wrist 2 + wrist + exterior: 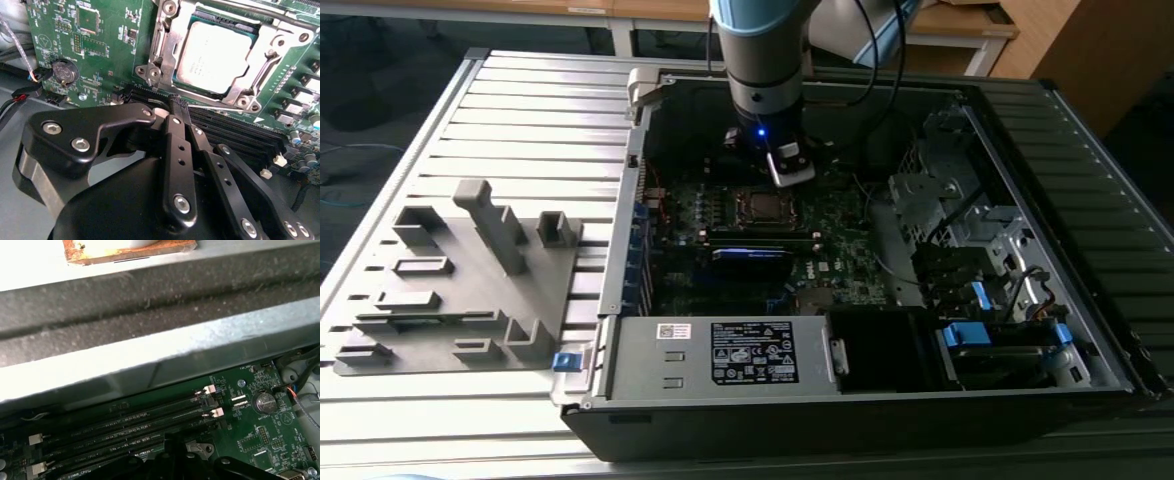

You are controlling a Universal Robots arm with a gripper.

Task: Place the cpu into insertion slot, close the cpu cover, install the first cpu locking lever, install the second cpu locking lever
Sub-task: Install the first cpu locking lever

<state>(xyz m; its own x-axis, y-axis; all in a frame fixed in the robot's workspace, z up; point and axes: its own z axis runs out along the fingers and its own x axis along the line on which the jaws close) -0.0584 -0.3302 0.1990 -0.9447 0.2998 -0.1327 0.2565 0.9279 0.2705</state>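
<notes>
Silver-grey cpu (215, 57) lies socketed, cpu cover (166, 46) flat over its edges; the gripper (178, 106), clenched, touches a thin lever (220, 106) between socket edge and memory slots (227, 129).

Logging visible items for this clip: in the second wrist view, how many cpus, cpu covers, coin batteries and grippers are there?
cpu: 1
cpu cover: 1
coin battery: 1
gripper: 1
Total: 4

Exterior view high above; wrist views close over motherboard (107, 60).
</notes>
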